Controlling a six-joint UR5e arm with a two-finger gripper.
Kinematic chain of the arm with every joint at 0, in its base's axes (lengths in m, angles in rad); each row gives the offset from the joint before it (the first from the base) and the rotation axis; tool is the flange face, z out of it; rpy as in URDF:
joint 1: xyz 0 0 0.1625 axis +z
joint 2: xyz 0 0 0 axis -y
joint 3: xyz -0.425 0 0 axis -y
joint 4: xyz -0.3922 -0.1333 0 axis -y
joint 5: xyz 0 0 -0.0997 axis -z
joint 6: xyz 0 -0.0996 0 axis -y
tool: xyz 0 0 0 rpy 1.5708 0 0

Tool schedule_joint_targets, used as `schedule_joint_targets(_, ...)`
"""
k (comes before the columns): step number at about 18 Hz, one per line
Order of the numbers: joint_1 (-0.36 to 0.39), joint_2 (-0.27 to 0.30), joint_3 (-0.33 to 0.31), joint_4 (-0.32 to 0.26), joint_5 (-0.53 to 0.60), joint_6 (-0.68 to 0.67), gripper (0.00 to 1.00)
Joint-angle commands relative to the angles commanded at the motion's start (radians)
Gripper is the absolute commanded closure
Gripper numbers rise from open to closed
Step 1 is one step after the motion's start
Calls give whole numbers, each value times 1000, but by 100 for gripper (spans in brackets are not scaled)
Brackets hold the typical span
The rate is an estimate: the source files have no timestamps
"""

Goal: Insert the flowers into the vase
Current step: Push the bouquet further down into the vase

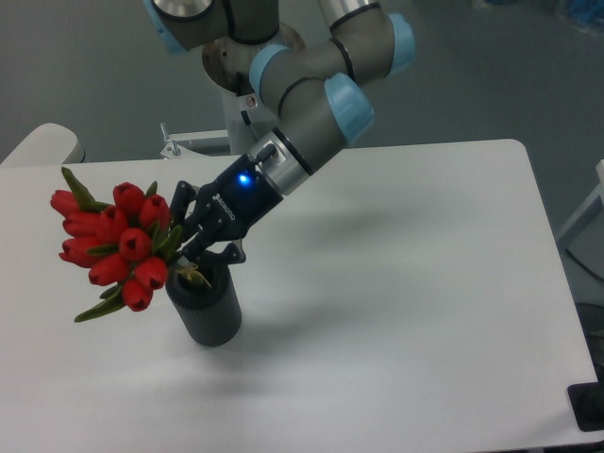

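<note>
flowers (113, 245) stems hidden behind blooms and tool (193, 241)

The gripper (192, 238) grips the flowers (115, 243), their stems entering the mouth of the vase (207, 310)

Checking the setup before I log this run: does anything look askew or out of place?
Only the flowers: the bunch leans far left of the vase instead of standing upright, stems at its mouth, with the gripper shut on the stems. The vase itself stands upright.
</note>
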Motion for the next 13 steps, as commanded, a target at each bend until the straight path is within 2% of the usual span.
schedule_joint_targets(6,18,-14,-63,0,-3,64,78)
schedule_joint_targets(13,17,-29,-57,0,-6,65,76)
